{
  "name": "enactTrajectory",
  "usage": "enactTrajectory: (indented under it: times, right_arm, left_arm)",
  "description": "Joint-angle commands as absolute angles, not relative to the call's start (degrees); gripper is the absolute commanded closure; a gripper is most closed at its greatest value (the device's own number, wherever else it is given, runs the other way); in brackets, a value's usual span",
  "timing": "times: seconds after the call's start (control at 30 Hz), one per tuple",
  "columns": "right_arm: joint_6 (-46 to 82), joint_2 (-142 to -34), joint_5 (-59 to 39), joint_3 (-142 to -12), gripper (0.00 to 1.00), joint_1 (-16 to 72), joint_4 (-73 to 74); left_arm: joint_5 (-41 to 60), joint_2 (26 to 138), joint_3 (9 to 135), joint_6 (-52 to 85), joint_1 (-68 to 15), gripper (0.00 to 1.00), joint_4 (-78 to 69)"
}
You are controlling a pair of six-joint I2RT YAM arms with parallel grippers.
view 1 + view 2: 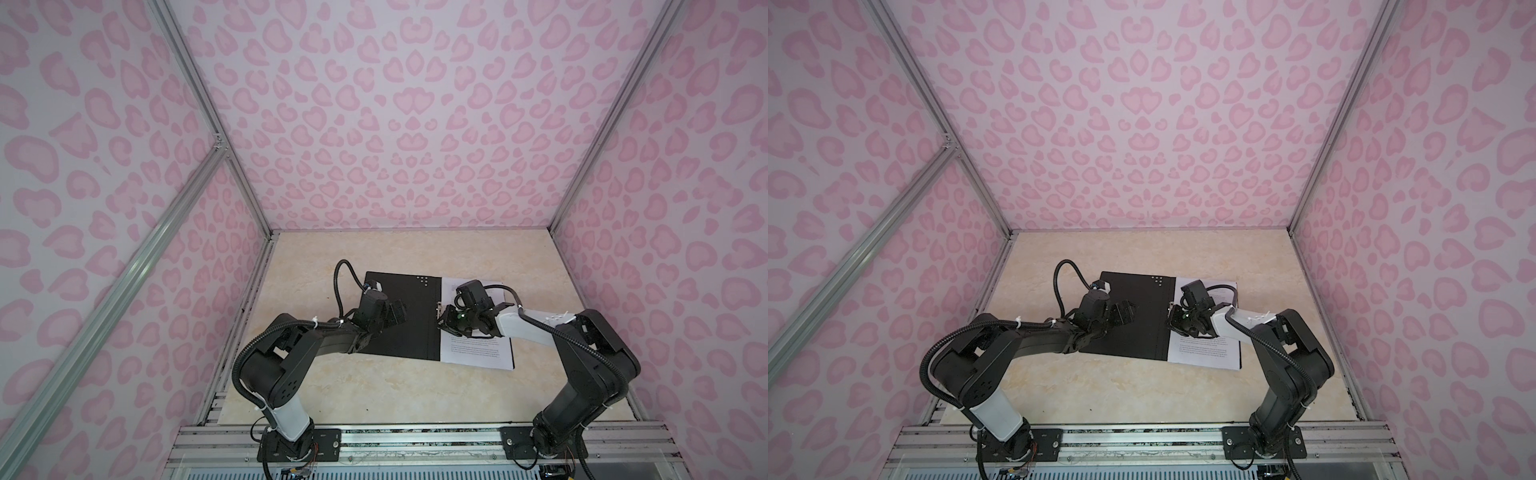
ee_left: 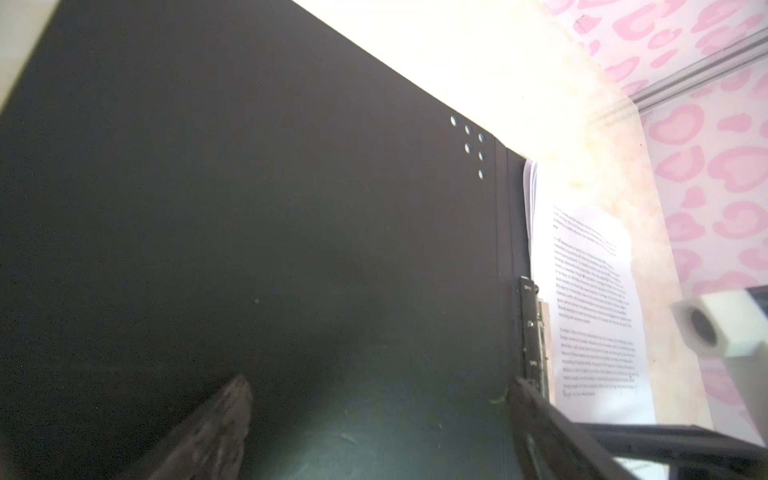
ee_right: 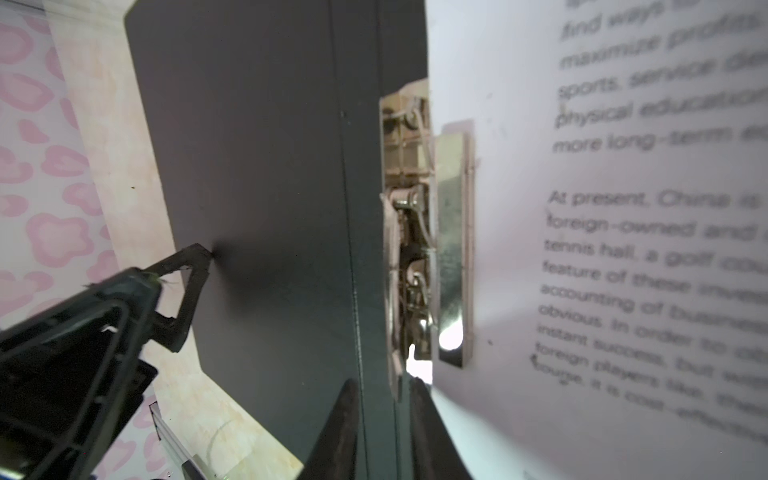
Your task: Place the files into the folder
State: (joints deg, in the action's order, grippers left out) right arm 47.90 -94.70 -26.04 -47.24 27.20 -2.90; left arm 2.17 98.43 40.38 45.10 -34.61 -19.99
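The folder lies open and flat on the beige marbled table, a little beyond its centre, black inside facing up. Its left-hand cover is bare. Its right-hand half is covered by the files, a stack of white printed sheets lying with their inner edge against the spine. The stack is slightly skewed, its near corner overhanging the folder's front edge.

The metal spine clip runs along the spine, its bright bar lying on the margin of the top sheet.

The left gripper is over the bare black cover with its jaws spread wide and nothing between them. In the right wrist view one of its fingertips touches the cover.

The right gripper is at the spine, above the inner edge of the files. Its jaws stand only a narrow way apart, with the near end of the clip mechanism and the spine strip showing in the gap. Whether either finger bears on the clip cannot be determined. No sheet is held.

Text on the top sheet is legible only in part in the right wrist view.
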Motion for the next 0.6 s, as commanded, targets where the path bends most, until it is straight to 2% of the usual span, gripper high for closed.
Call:
enactTrajectory:
  times: [0.0, 0.1, 0.2, 0.27, 0.3, 0.33, 0.37, 0.57]
  right_arm:
    - [43.97, -90.95, -26.74, -47.16, 0.6, 26.48, -3.28]
    - [39.2, -85.57, -25.14, -47.79, 0.43, 25.01, -7.71]
    - [34.19, -80.46, -21.99, -46.23, 0.3, 21.28, -12.09]
    - [32.53, -77.56, -21.54, -43.36, 0.24, 16.38, -12.64]
    - [32.33, -76.26, -23.58, -41.15, 0.18, 13.24, -11.38]
    - [31.94, -75.29, -24.95, -39.69, 0.05, 10.78, -10.6]
    - [31.06, -74.24, -25.14, -38.69, 0.02, 8.42, -10.89]
    - [30.94, -71.35, -21.77, -34.63, 0.02, -0.28, -10.91]
  left_arm:
    - [9.81, 97.94, 39.88, 44.66, -34.89, 0.02, 3.34]
    - [13.17, 95.08, 40.85, 40.7, -34.89, 0.02, 2.86]
    - [15.23, 88.33, 39.81, 38.15, -34.85, 0.02, 1.91]
    - [13.47, 81.59, 38.09, 37.53, -34.8, 0.02, 2.57]
    - [11.51, 77.22, 36.54, 37.81, -34.8, 0.01, 3.09]
    - [9.43, 73.56, 35.06, 38.13, -34.72, 0.0, 3.71]
    - [6.91, 69.61, 33.13, 39.09, -34.65, 0.01, 5.05]
    - [2.16, 57.5, 24.36, 46.21, -30.98, 0.03, 13.5]
